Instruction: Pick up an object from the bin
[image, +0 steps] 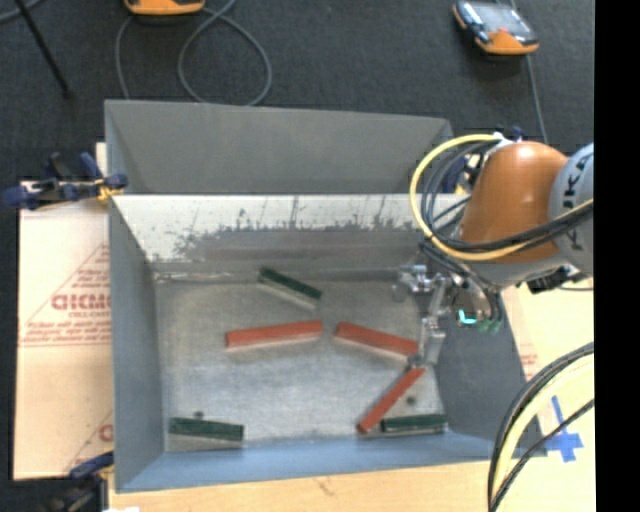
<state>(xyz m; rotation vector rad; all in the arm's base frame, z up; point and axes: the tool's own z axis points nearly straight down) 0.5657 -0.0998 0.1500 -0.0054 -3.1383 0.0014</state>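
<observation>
The claw (430, 352) hangs low in the bin (135, 330), right where 2 red bars meet. The flat red bar (375, 340) lies just beside the claw, toward the bin's middle. The slanted red bar (392, 398) starts just below the claw's tip. A green bar (413, 424) lies farther below. I cannot tell if the claw is spread or pressed together.

One camera watches me from above the bin (130, 330), tipped a little off the vertical. It looks down from the six o'clock side, so the twelve o'clock wall shows its inner face. It sits far enough back to take in the whole bin and some floor (330, 50) beyond. My arm (510, 200) enters at three o'clock.
</observation>
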